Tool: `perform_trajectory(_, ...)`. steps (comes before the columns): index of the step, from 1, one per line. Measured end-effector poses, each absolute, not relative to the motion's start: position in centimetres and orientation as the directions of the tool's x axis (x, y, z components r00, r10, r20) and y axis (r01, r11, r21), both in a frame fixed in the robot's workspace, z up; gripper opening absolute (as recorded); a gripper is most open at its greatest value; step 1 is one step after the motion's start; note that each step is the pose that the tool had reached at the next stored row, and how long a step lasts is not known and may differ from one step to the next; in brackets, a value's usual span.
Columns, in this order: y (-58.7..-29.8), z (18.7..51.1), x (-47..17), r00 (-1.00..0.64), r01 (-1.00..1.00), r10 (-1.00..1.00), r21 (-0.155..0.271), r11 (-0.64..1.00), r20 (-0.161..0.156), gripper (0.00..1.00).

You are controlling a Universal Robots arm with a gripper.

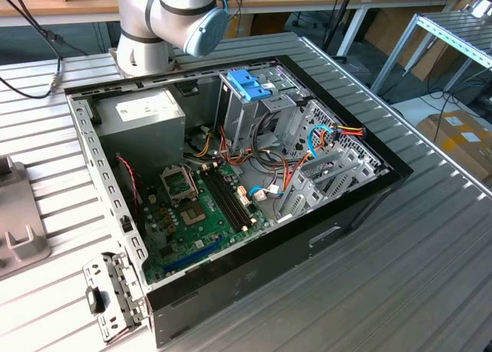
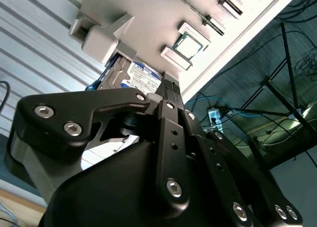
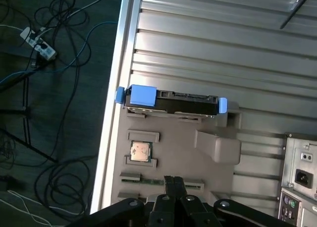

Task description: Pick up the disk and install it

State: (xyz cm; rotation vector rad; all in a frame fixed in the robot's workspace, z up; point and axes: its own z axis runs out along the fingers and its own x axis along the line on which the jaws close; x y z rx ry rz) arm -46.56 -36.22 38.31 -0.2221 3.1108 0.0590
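Claw up close in both wrist views: black linkages, the two fingertips pressed flat together, closed on nothing. Under it, the ribbed aluminium counter, running well beyond the claw on all sides but one, where it ends and cables lie on the floor. Open PC case lies on its side on that counter; its rear panel with the power socket is just off to one side of the claw. Inside the case: grey power-supply box, green motherboard, metal drive cage with a blue bracket on top. Arm base stands behind the case in the exterior view. Directly below and ahead of the claw is a grey plastic fixture tray. The disk stands on edge in a slot at the tray's far end, straight ahead of the fingertips and clear of them, no contact; light blue rails at both ends, label side showing in the second wrist view. A raised grey block of the tray lies off to one side. A small square chip rests in a tray pocket, nearer the claw than the disk.
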Motion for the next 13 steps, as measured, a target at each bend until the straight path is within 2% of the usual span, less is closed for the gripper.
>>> perform_trajectory(13, -36.22, 38.32, -46.56, -0.975, -0.221, -0.220, 0.036, 0.975, -0.025, 0.11)
